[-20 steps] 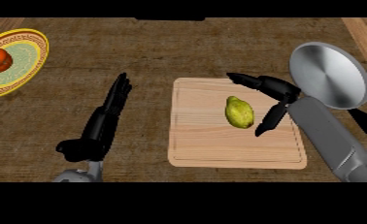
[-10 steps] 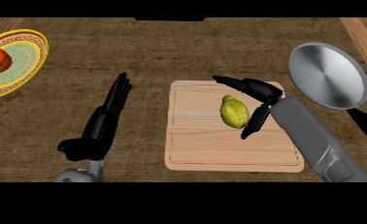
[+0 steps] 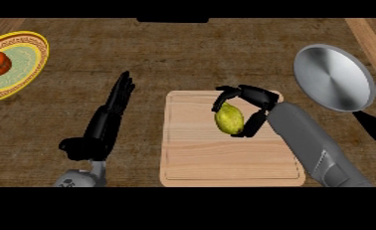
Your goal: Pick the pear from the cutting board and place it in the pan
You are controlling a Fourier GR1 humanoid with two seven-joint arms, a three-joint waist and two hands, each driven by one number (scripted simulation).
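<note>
A yellow-green pear (image 3: pixel 229 119) lies on the light wooden cutting board (image 3: pixel 198 159) in the middle of the counter. My right hand (image 3: pixel 253 102) is curled round the pear, fingers over its top and thumb at its right side. The steel pan (image 3: pixel 334 77) sits at the right, beyond the board's far right corner, with its dark handle running off toward the right edge. My left hand (image 3: pixel 110 114) rests open to the left of the board, fingers straight and pointing away from me.
A yellow-rimmed plate (image 3: pixel 22 64) with a red-brown item on it sits at the far left edge. A dark object (image 3: pixel 172 20) shows at the counter's back edge. Bare wooden counter lies between the board and the pan.
My right hand has moved left over the board and closed its fingers round the pear. The pear has shifted left together with the board; the pan and my left hand have stayed where they were.
</note>
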